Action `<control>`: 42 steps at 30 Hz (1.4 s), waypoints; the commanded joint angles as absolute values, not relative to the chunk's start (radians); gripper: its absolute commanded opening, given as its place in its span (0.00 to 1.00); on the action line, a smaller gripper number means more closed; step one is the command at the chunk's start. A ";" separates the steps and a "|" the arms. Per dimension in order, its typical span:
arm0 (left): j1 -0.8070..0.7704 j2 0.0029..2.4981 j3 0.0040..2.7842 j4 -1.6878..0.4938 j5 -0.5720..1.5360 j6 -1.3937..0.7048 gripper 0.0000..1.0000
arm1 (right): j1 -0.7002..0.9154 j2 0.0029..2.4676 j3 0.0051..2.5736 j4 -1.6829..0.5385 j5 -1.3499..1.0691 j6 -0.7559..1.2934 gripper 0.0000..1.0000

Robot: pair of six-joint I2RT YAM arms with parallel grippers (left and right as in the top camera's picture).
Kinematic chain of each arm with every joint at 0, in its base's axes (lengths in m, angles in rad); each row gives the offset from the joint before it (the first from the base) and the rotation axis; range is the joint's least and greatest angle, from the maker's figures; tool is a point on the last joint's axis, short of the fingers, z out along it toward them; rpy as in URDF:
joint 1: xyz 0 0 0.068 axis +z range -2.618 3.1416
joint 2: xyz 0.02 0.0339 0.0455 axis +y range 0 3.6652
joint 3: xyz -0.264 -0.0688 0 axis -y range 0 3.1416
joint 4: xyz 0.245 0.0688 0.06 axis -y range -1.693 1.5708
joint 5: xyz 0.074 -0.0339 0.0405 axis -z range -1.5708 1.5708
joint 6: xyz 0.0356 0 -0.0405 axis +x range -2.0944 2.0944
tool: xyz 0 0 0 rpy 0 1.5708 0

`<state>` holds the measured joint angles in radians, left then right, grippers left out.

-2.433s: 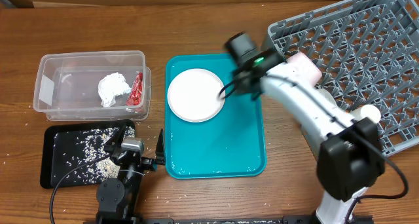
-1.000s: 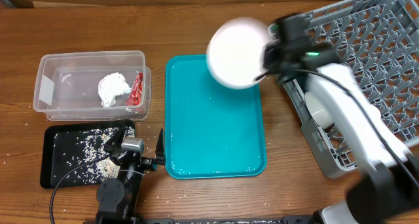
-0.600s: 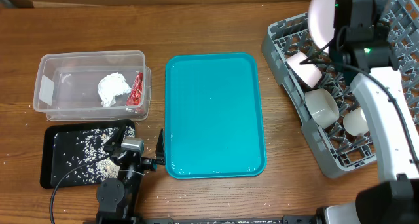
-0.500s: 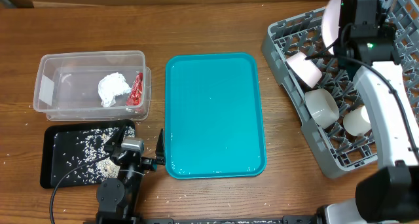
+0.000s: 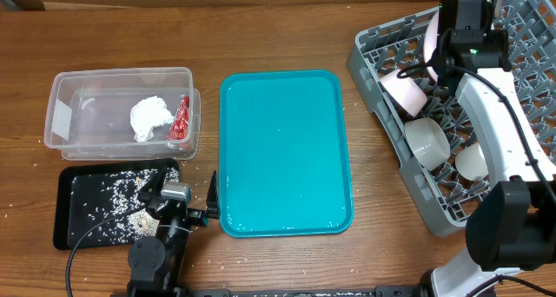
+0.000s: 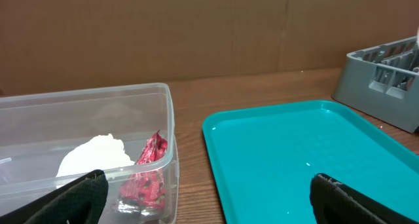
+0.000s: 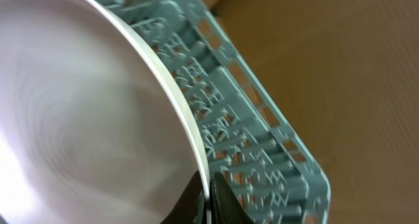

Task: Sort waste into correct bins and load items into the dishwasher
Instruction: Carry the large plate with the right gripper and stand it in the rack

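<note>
No text can be read; the white label [image 5: 62, 116] on the clear tub [image 5: 120, 72] looks blank

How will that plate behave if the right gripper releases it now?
The plate looks rigid and glossy, so probably slippery; the right gripper pinches only its rim. Held on edge over the rack, it may tip or roll unless pegs catch it. Likely breakable if dropped.

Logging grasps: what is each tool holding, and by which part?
The right tool pinches the white plate by its rim, at the dish rack; the left tool holds nothing.
</note>
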<state>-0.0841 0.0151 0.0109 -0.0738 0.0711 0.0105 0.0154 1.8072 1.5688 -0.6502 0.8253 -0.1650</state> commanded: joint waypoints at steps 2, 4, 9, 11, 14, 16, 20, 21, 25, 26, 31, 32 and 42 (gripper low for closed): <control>-0.077 0.005 0.005 -0.072 0.064 0.023 1.00 | 0.019 1.802 1.570 -0.636 0.683 -0.348 0.04; -0.077 0.005 0.005 -0.072 0.064 0.023 1.00 | 0.016 1.806 1.570 -0.628 0.694 -0.349 0.04; -0.077 0.005 0.005 -0.072 0.064 0.023 1.00 | 0.020 1.808 1.570 -0.615 0.717 -0.344 0.36; -0.077 0.005 0.005 -0.072 0.064 0.023 1.00 | 0.029 1.806 1.570 -0.615 0.723 -0.337 0.46; -0.077 0.005 0.005 -0.072 0.064 0.023 1.00 | 0.059 1.789 1.570 -0.617 0.787 -0.259 0.51; -0.077 0.005 0.005 -0.072 0.064 0.023 1.00 | 0.082 1.768 1.570 -0.634 0.792 -0.197 0.54; -0.077 0.005 0.005 -0.072 0.064 0.023 1.00 | 0.139 1.716 1.570 -0.712 0.772 -0.027 0.50; -0.077 0.005 0.005 -0.072 0.064 0.023 1.00 | 0.152 1.699 1.570 -0.719 0.766 0.023 0.49; -0.077 0.005 0.005 -0.072 0.064 0.023 1.00 | 0.126 1.684 1.571 -0.642 0.754 0.034 0.16; -0.077 0.005 0.005 -0.072 0.064 0.023 1.00 | 0.090 1.684 1.571 -0.637 0.714 0.033 0.14; -0.077 0.005 0.005 -0.072 0.064 0.023 1.00 | -0.130 1.685 1.571 -0.650 0.250 0.055 0.10; -0.077 0.005 0.005 -0.072 0.064 0.023 1.00 | -0.175 1.692 1.571 -0.640 0.170 0.059 0.10; -0.077 0.005 0.005 -0.072 0.064 0.023 1.00 | -0.328 1.810 1.570 -0.592 -0.138 0.078 0.10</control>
